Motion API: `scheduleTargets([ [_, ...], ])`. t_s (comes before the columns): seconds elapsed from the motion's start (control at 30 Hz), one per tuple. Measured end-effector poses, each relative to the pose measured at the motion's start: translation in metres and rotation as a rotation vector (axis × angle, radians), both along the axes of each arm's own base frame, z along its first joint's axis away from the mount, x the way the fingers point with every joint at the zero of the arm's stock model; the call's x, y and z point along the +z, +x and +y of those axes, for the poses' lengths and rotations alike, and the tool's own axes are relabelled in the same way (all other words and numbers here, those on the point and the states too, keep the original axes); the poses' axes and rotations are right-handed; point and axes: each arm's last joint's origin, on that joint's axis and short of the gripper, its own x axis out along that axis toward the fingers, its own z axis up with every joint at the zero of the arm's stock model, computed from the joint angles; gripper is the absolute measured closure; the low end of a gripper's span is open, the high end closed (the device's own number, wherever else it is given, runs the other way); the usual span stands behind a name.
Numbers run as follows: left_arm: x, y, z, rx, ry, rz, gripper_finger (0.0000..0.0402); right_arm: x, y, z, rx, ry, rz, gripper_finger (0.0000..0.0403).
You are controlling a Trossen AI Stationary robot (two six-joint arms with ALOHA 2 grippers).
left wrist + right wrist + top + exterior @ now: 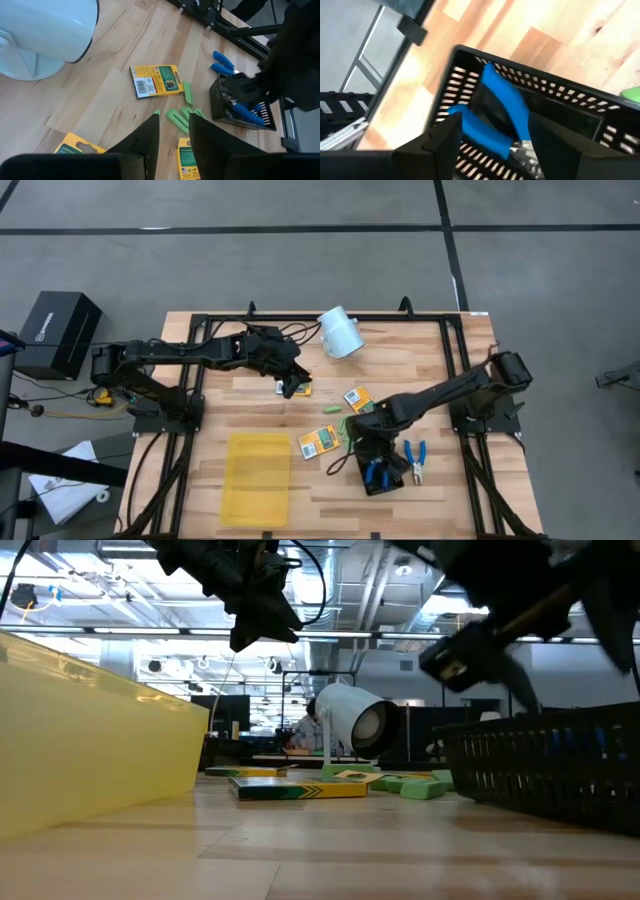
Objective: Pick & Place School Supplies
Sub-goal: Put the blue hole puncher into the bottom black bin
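Lying inside the black mesh tray [383, 477] near the tabletop's front right, one blue-handled plier tool [502, 112] sits under the right gripper [372, 468], whose fingers [445, 137] stand spread to either side of the blue handles without closing on them. A second blue-handled plier tool [414, 460] lies on the bare wood just beside the tray, on its right.

Left of the tray, several orange-yellow boxes are scattered: one [319, 442] just beside the tray, another [357, 398] farther back, and a third [296, 388] under the left gripper [291, 385]. Little light-green pieces [178, 119] lie between the boxes and the tray.

The left gripper hangs above the tabletop's middle, over that third box; its fingers [145, 142] stand partly apart with nothing between them.

A white lamp stands on its base near the back edge. A yellow tray [259, 478] rests at the front left of the wooden tabletop [450, 370].
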Motion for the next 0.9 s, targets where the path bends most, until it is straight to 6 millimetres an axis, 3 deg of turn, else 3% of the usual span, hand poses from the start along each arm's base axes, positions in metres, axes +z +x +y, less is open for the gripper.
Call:
scheduleTargets([
  [0.17, 0.0, 0.0, 0.0, 0.001, -0.002, 0.0, 0.0302, 0.02, -0.011, -0.003, -0.121, 0.01, 0.051, 0.0188],
  [0.37, 0.0, 0.0, 0.0, 0.001, -0.002, 0.0, 0.0302, 0.03, -0.03, -0.007, -0.381, -0.109, 0.218, 0.0199],
  [0.63, 0.0, 0.0, 0.0, -0.016, 0.023, -0.001, 0.0302, 0.009, -0.063, -0.004, -0.77, -0.248, 0.409, 0.0208],
  [0.9, 0.0, 0.0, 0.001, -0.028, 0.042, -0.001, 0.0302, 0.002, -0.083, -0.013, -1.128, -0.211, 0.531, 0.0209],
])
